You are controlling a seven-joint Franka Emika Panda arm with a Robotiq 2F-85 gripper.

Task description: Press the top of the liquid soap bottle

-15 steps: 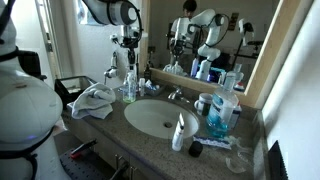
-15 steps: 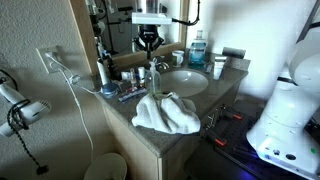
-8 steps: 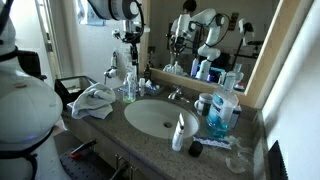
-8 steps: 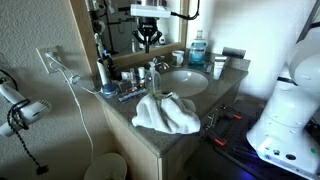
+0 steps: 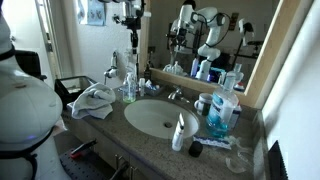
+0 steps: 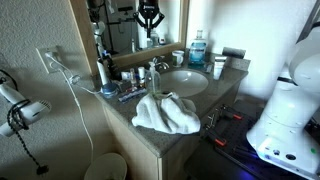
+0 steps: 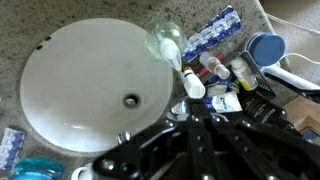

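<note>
On the granite counter, just beside the sink (image 5: 150,120): the liquid soap bottle (image 5: 130,86), upright, near a crumpled white towel (image 5: 92,100). Well above its pump, apart: the gripper (image 6: 150,20). Shows that gap only in both exterior views. Looks straight down in the wrist view, onto bottle and sink drain (image 7: 130,100). The jaws stand shut.

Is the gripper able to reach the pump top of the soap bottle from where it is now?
Probably yes. The gripper hangs high, roughly over the soap bottle, and only open air shows between them. The towel beside it lies lower than the pump top.
</note>
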